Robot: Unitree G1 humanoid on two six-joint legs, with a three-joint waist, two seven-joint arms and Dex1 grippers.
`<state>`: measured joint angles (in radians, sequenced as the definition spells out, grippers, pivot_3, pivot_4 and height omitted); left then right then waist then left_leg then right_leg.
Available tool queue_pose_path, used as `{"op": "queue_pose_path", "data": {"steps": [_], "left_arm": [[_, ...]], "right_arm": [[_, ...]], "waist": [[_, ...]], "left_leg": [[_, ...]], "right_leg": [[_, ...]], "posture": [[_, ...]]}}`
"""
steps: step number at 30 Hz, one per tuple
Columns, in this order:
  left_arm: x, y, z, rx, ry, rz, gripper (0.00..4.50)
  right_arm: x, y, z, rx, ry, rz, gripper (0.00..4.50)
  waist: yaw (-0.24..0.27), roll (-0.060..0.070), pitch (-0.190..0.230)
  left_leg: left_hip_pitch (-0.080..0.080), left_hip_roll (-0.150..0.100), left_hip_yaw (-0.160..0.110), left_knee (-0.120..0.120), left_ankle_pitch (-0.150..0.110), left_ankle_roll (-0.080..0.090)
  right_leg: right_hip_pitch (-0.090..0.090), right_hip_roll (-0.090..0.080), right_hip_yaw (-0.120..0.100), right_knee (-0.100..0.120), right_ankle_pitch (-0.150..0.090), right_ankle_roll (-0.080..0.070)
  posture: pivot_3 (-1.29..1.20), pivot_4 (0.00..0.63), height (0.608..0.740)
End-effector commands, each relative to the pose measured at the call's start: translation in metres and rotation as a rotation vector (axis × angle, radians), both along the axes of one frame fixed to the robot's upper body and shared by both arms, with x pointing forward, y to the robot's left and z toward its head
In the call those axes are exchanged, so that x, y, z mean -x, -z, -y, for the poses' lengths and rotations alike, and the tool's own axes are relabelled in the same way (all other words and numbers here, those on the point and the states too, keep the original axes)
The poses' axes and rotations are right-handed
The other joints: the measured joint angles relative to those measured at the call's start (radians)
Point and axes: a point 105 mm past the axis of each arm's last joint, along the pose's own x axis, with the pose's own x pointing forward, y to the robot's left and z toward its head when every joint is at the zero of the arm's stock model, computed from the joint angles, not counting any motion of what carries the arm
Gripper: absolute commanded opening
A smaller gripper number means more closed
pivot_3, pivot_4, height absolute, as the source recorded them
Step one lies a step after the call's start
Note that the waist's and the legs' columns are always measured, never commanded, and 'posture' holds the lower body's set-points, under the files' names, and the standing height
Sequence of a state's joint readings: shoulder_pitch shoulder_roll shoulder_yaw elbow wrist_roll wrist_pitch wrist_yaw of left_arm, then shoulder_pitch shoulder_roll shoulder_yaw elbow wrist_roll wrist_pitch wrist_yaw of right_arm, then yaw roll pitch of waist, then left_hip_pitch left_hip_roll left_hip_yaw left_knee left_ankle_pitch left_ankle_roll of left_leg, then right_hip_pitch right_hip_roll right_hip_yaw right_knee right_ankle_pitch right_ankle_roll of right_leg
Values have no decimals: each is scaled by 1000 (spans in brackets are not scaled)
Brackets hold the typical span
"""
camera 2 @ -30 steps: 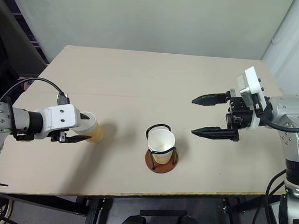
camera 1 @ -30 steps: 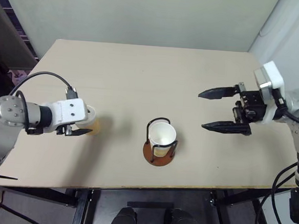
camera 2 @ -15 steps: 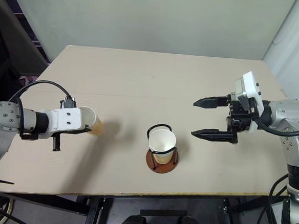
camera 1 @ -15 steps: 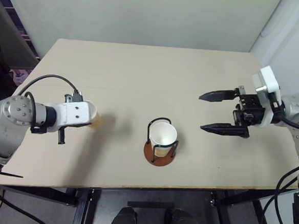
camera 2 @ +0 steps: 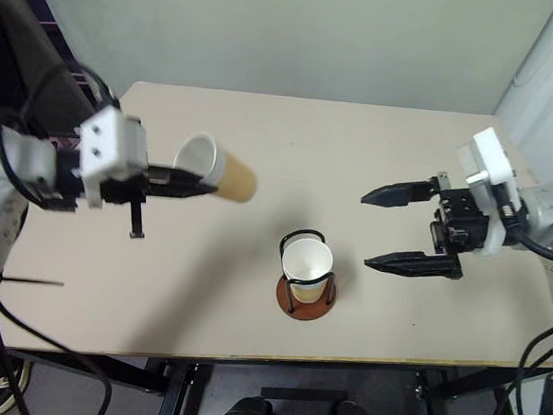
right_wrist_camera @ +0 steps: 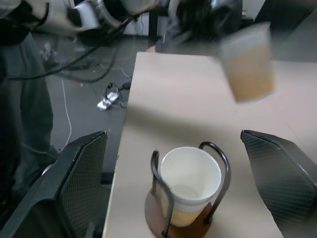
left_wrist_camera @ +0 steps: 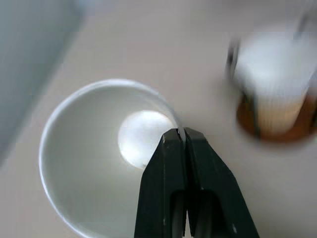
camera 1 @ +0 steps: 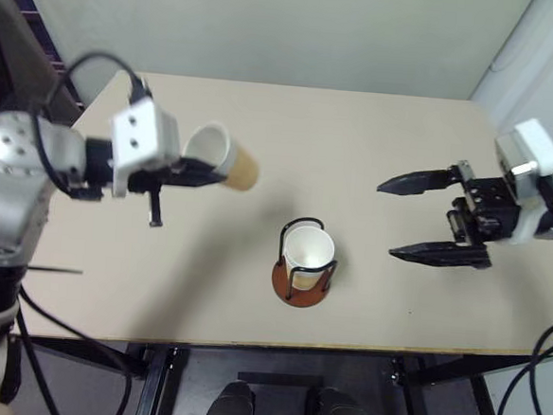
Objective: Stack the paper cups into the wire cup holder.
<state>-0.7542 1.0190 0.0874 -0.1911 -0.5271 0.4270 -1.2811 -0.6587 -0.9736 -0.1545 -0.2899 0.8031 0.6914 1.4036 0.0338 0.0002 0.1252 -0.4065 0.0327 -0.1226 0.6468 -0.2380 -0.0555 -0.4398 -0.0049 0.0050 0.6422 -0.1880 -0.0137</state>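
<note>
Left eye view shows the left tool (camera 1: 198,172) held above the pale beige counter (camera 1: 357,147), over its left part, with its two black fingers pressed together on the rim wall of a small tapered paper cup (camera 1: 225,156), white inside and pale yellow-orange outside. That cup lies on its side in the air, its open mouth turned toward the tool's white wrist block and its base pointing toward the counter's middle. From the left wrist view, one finger sits inside the cup's mouth and the other outside, the thin wall caught between them.

Nearer the front edge, about midway along it, stands the wire cup holder (camera 1: 302,278), a round reddish-brown disc with thin black wire loops. A second paper cup of the same kind (camera 1: 308,255) sits upright inside those loops. The held cup is up and to the left of the holder, well apart from it.

The right tool (camera 1: 426,219) hovers over the counter's right part, its fingers spread wide and pinching nothing, pointing toward the holder.
</note>
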Motion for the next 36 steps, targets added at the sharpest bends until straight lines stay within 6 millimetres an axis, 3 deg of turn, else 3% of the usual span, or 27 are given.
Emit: {"op": "queue_pose_path", "data": {"steps": [1, 4, 9, 16, 28, 36], "left_arm": [[16, -9, 15, 12, 181, -35, 34], [15, 0, 36, -59, 301, -60, 34], [7, 23, 54, -186, 400, -81, 34], [-1, 42, 72, -296, 495, -58, 34], [3, 55, 75, -354, 531, -78, 34], [-3, 56, 85, -337, 504, -43, 2744]], "right_arm": [[-1, -15, 18, 3, 86, 76, 4500], [-12, -10, 50, 54, 241, 87, 4500], [-16, 9, 75, 148, 345, 59, 4500], [-13, 12, 74, 153, 376, 72, 4500], [-11, 18, 76, 158, 419, 71, 4500], [-15, 23, 69, 160, 391, 61, 4500]], "waist": [[-1, 0, 0], [-1, 0, 0], [2, 0, 0], [-2, 1, 0], [1, 1, 0], [0, 1, 1]], "left_leg": [[1, 0, 1, 0, 0, 1], [4, 0, 0, 1, -1, 2], [4, -1, -2, 3, -1, 6], [1, -1, 1, 4, -2, 11], [-3, -4, 7, 20, -12, 24], [0, -4, 16, 20, -14, 27]], "right_leg": [[1, 0, 1, 0, 0, 1], [6, -1, 2, -1, -1, 5], [8, -2, 5, -5, 2, 14], [11, -1, 7, -15, 7, 24], [12, -1, 20, -17, 4, 37], [12, -2, 24, -17, 5, 38]], "posture": [[0, 150, 740], [0, 150, 740], [0, 150, 740], [0, 150, 740], [0, 150, 740], [0, 150, 740]]}}
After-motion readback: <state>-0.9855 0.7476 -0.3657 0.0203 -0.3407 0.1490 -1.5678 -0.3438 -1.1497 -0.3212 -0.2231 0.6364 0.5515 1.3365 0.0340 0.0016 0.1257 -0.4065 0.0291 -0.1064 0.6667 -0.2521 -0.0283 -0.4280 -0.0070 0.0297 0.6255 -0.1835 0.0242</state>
